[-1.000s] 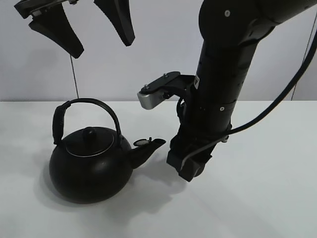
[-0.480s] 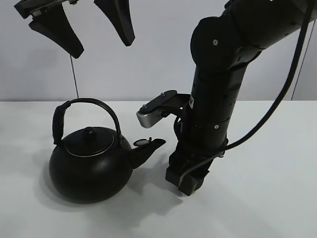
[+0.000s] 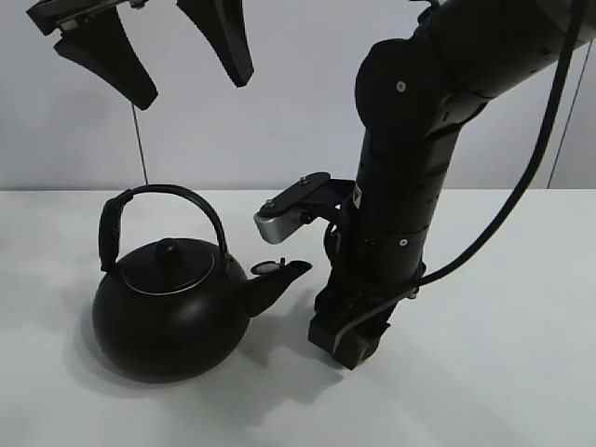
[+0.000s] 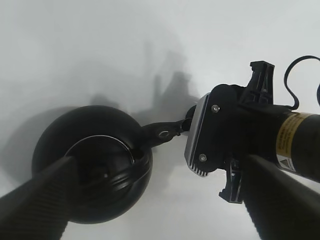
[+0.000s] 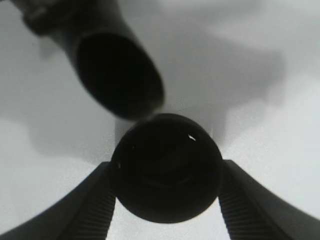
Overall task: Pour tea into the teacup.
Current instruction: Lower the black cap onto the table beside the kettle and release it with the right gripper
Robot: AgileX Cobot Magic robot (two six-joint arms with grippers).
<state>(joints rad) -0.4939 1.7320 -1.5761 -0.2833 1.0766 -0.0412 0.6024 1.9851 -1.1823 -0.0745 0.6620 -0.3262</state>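
Black and matte, the small round handleless teacup (image 5: 166,169) is clamped in my right gripper (image 3: 347,343) just beside the spout (image 3: 279,277) of the big round black kettle (image 3: 168,312), while my left gripper (image 3: 194,86) hangs spread wide high above that upright kettle, so I judge no tea is poured yet.

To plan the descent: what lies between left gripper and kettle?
Nothing: exterior high view shows open air between left gripper and kettle, a thin cord behind.

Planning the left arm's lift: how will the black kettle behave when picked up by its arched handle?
The kettle probably feels heavy: its round body is large, and the shut lid hides any contents. Hung from the thin handle, it may swing and tip toward the spout. Its low, wide body likely resists tipping when nudged.
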